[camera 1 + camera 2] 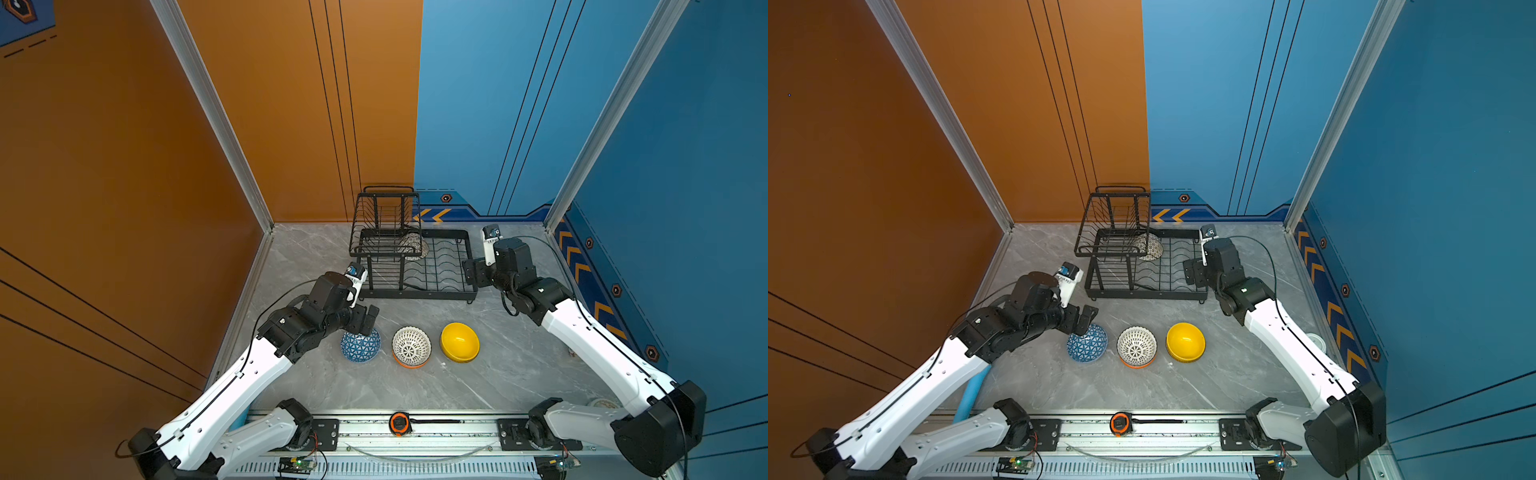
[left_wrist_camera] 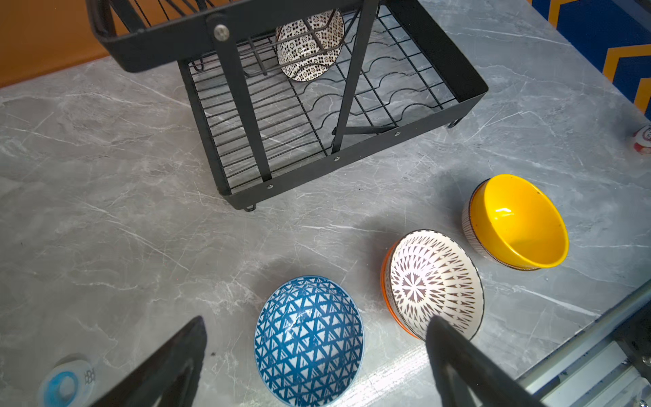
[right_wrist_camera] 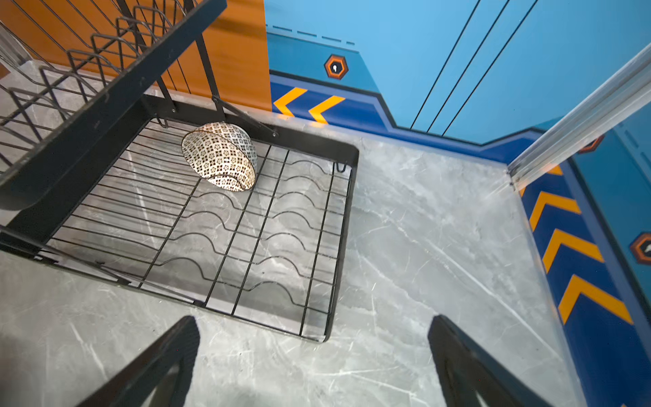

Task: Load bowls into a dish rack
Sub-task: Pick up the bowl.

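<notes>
One bowl racked, five on the surface [image 1: 511, 374].
The dish rack [image 2: 370, 141] holds one floral-patterned bowl [image 3: 220, 155], tilted on its side in the lower tray beside the raised basket. In front of the rack sit the blue triangle bowl [image 2: 308, 340], a starburst bowl [image 2: 435, 282] nested in the orange bowl [image 2: 385, 278], and the yellow bowl [image 2: 518, 220] nested in a striped bowl [image 2: 470, 218]. The left tool [image 2: 317, 320] hovers released over the blue one. The right tool [image 3: 313, 320] hangs released at the rack's low end.
</notes>
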